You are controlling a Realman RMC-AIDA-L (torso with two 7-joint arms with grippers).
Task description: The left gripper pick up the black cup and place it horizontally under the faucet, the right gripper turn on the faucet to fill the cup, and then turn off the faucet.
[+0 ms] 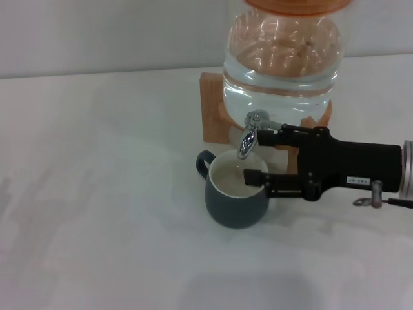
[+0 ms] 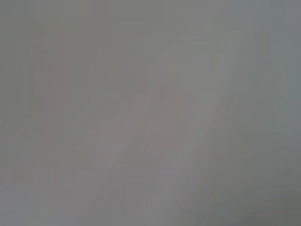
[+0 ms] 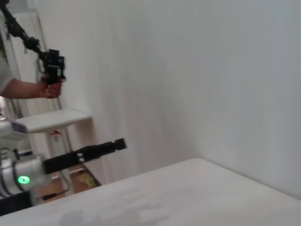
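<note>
Cup (image 1: 236, 194) stands upright on the white table (image 1: 97, 194) right under the spout of the faucet (image 1: 250, 134), its handle toward the robot's left, with liquid showing inside; the right gripper (image 1: 266, 158) reaches in from the right, fingers spread apart, one finger up at the lever, the other beside the cup's rim, gripping nothing that I can see; the left gripper (image 3: 120, 143) is parked off the table, far from the work, and I cannot tell how its fingers stand; the risk I judge greatest is overflow if the lever is not closed in time; the lower finger, near the rim, could also nudge the cup out from under the spout as the arm moves, spilling water on the table; a slip off the small shiny lever could leave it running
</note>
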